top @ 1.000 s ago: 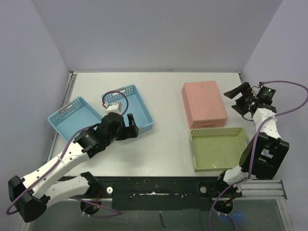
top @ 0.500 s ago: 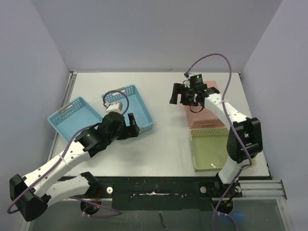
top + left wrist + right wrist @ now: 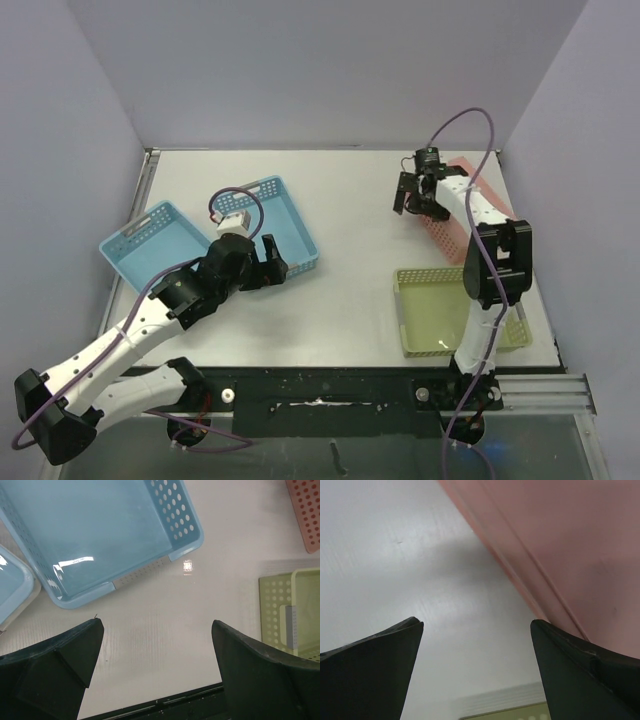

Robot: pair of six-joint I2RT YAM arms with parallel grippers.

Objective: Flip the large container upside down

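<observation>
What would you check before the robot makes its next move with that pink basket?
1. Right jaws open: ok, spread wide in the wrist view.
2. Right jaws around the pink basket: not ok, it lies beside them, ungripped.
3. Pink basket's tilt: cannot tell, the arm hides part of it.
4. Left jaws empty: ok, open over bare table near the blue basket.
5. Green basket out of the way: cannot tell, it sits close by.

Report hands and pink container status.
Left hand open, beside blue basket. Right hand open, alongside pink container. Container tipped up on edge. Green basket close in front.
</observation>
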